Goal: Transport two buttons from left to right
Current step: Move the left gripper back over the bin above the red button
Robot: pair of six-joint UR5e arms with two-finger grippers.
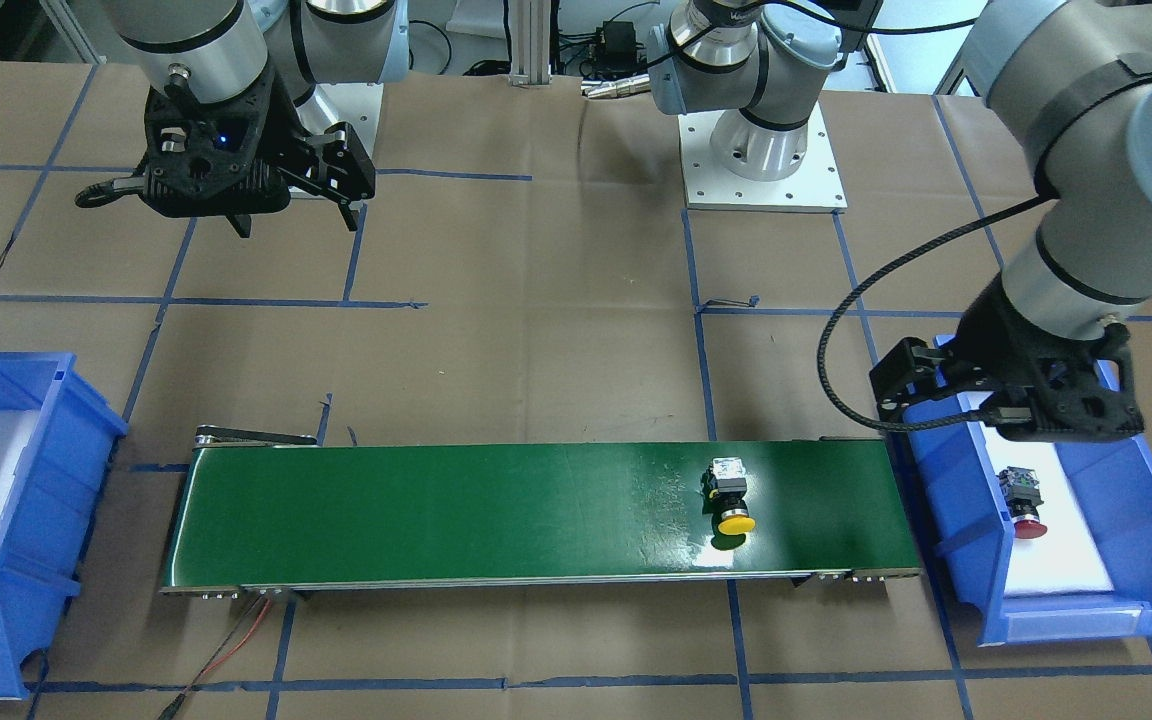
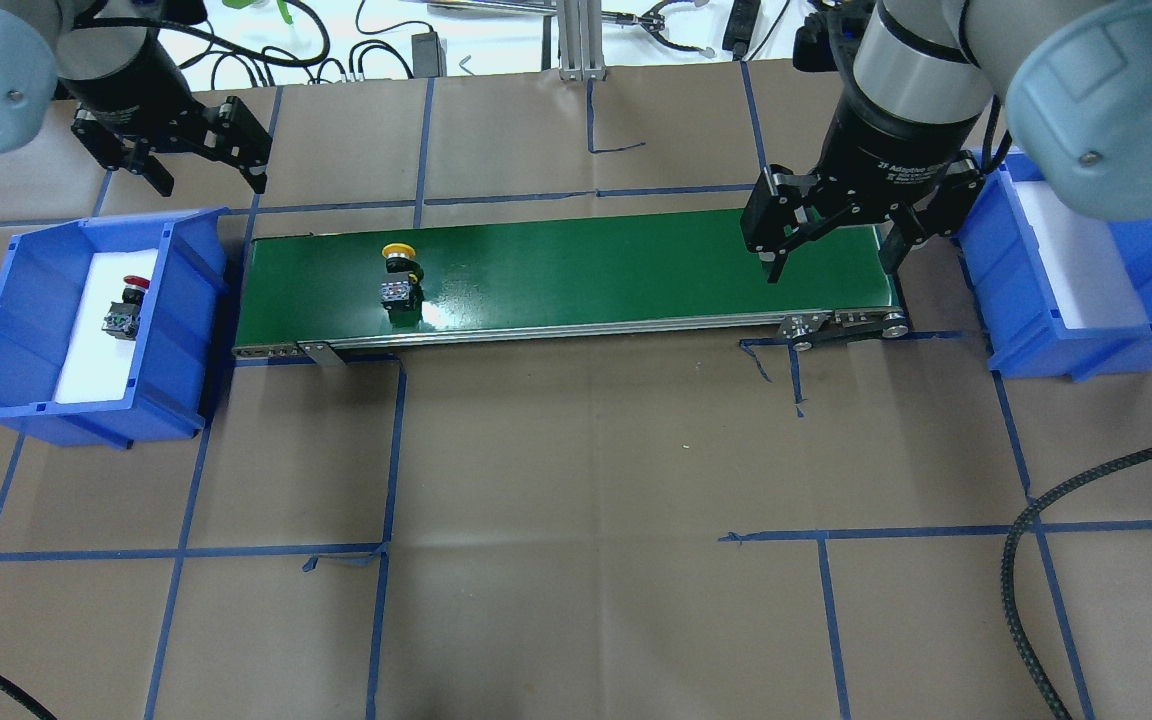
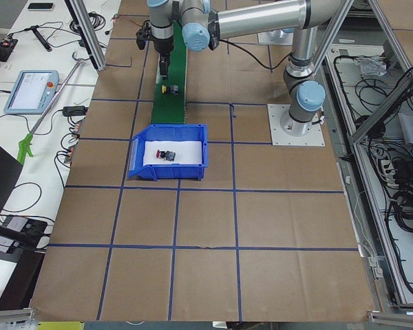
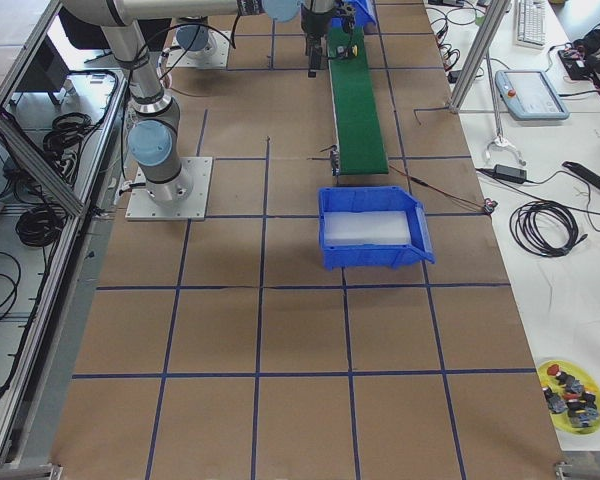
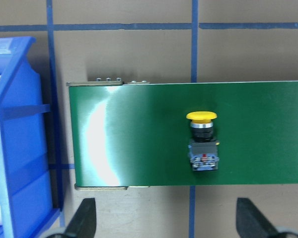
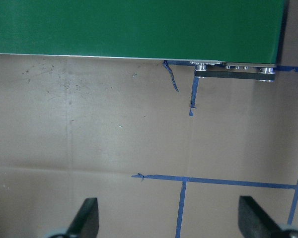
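Nearest the robot, the red button (image 2: 126, 303) lies on its side on white padding in the left bin (image 2: 191, 330). Just beyond, the yellow button (image 2: 399, 282) lies on the belt (image 2: 586, 270) near its left end, cap pointing away. The right gripper (image 2: 833, 268) hangs over bare table on the robot's side of the belt, jaws spread and empty. The left gripper (image 2: 208, 180) hovers over the belt's left end, beside the bin, likewise spread and empty.

The step looks to be fetching the red button. The left gripper should come over the bin, drop between its walls and pinch the blocky body, not the round cap.

Count: two buttons, two bins, one belt, two grippers.
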